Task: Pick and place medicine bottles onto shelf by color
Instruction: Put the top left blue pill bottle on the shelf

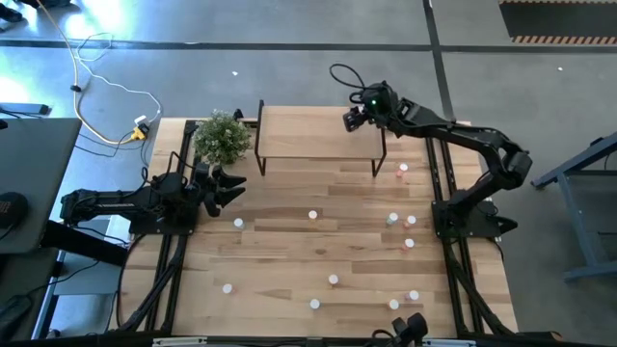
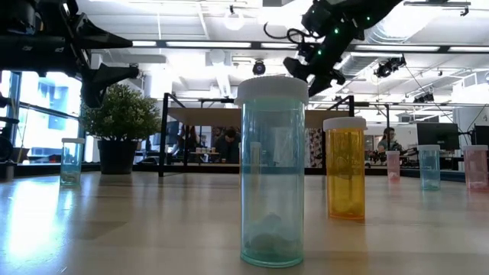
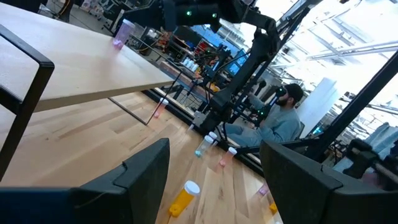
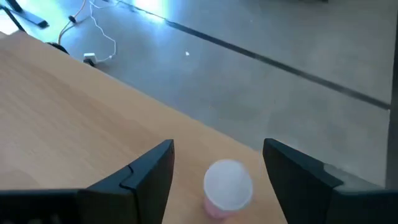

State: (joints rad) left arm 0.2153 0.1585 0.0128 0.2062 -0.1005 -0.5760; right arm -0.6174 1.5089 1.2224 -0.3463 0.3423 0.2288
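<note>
The shelf (image 1: 308, 133), a light-wood board on black legs, stands at the table's far middle. My right gripper (image 1: 349, 119) hovers open over its far right part. In the right wrist view my right gripper (image 4: 217, 147) has one finger on either side of a pink bottle (image 4: 227, 186) with a white cap, touching neither side. The bottle stands upright on the shelf board (image 4: 74, 99) near its edge and also shows in the left wrist view (image 3: 124, 32). My left gripper (image 1: 237, 187) waits open and empty at the table's left. Several bottles (image 1: 333, 280) stand on the table.
A potted plant (image 1: 223, 138) stands at the shelf's left end, just beyond my left gripper. Loose bottles cluster at the right (image 1: 403, 221) and near edge (image 1: 314, 304). A pale green bottle (image 2: 272, 172) and an orange one (image 2: 344, 168) stand nearest the low camera. A seated person (image 3: 278, 118) is beyond the table.
</note>
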